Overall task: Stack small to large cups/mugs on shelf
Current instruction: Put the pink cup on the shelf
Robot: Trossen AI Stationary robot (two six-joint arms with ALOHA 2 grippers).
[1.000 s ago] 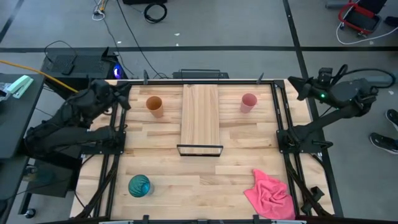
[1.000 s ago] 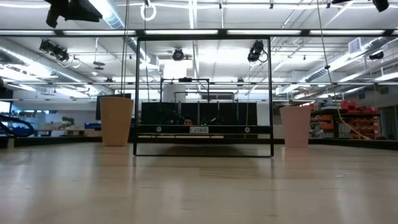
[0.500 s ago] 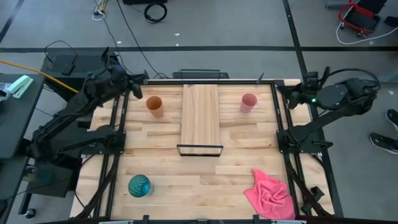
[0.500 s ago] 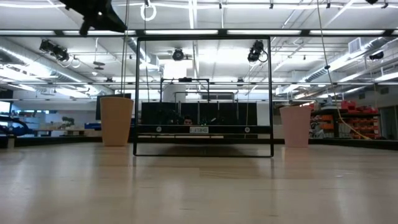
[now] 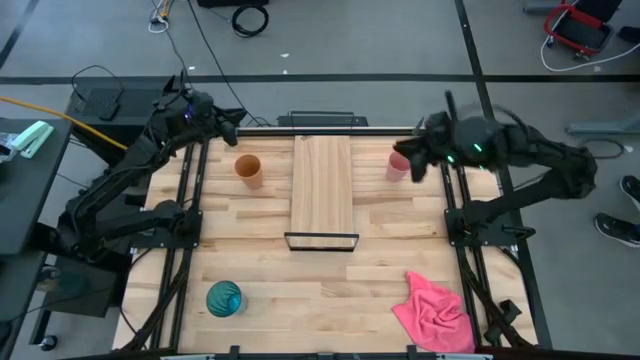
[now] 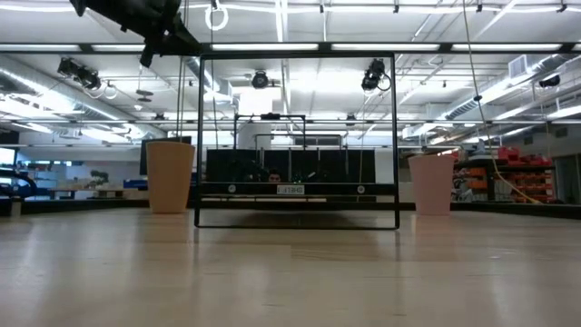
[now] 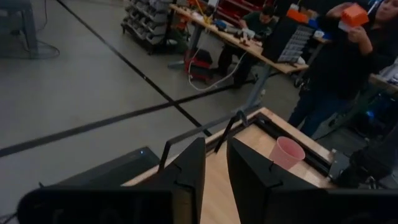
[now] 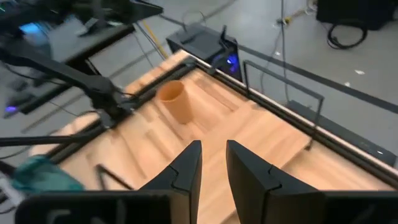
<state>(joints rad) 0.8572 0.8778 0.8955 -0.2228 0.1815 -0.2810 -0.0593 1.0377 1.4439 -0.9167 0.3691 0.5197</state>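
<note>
The orange-tan cup stands upright on the table left of the shelf, a light plank with a black frame at its near end. The pale pink cup stands on the shelf's right, and the teal cup near the table's near-left corner. My left gripper is part open and hovers high over the far-left edge, beyond the orange cup. My right gripper is open and hangs in the air just right of the pink cup. The left wrist view shows the pink cup; the right wrist view shows the orange cup.
A crumpled pink cloth lies at the table's near-right corner. Black frame rails run along the table's left and right sides. People stand at workbenches beyond the table in the left wrist view. Bare wood lies between the shelf and the near edge.
My right arm has swung in from outside the table's right side toward the left, ending beside the pink cup. My left gripper has moved toward the far edge and a little right. The cups and the shelf have stayed where they were.
</note>
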